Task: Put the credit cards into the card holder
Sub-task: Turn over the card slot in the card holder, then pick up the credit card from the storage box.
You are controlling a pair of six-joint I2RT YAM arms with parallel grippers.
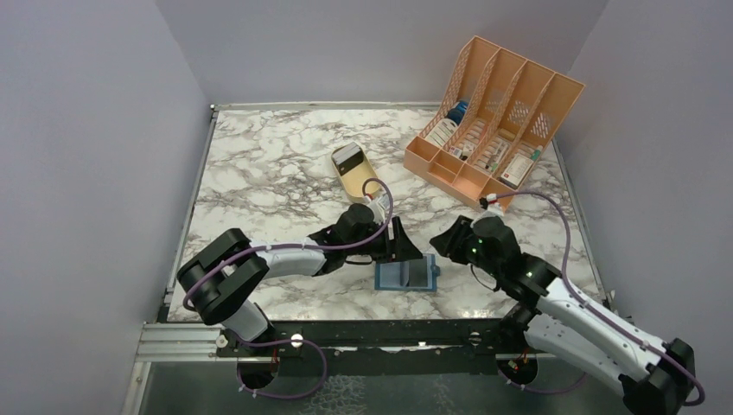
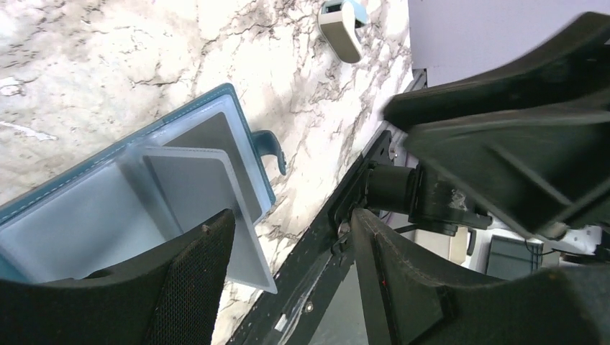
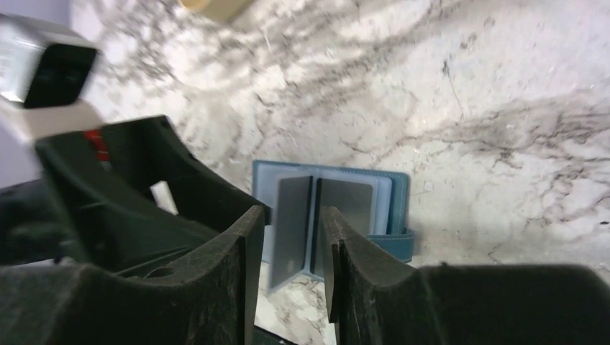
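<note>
Lying open close to the near edge of the marble table (image 1: 259,164), the card holder (image 1: 404,277) has its pale blue pockets up and a teal strap poking out on one side; the black rail runs just in front of it. Both arms crowd that spot — the left gripper (image 1: 407,249) hangs over the holder's rear edge with its jaws wide and nothing between them, and the right gripper (image 1: 442,243) sits just to the holder's right. Seen from the right wrist, its fingers (image 3: 237,273) stand a narrow gap apart, pinching nothing that shows. Through the gap a grey card (image 3: 291,230) stands up on a loose leaf of the holder, with a second grey card (image 3: 345,203) in a pocket beside it.

Bare marble spreads to the left and rearward. Farther back a tan tray (image 1: 369,180) holds another card (image 1: 347,156), its face too small to read, and the orange file rack (image 1: 497,112) fills the far right corner. The right arm blocks the upper right of the left wrist view — and the right wrist picture is blurred.
</note>
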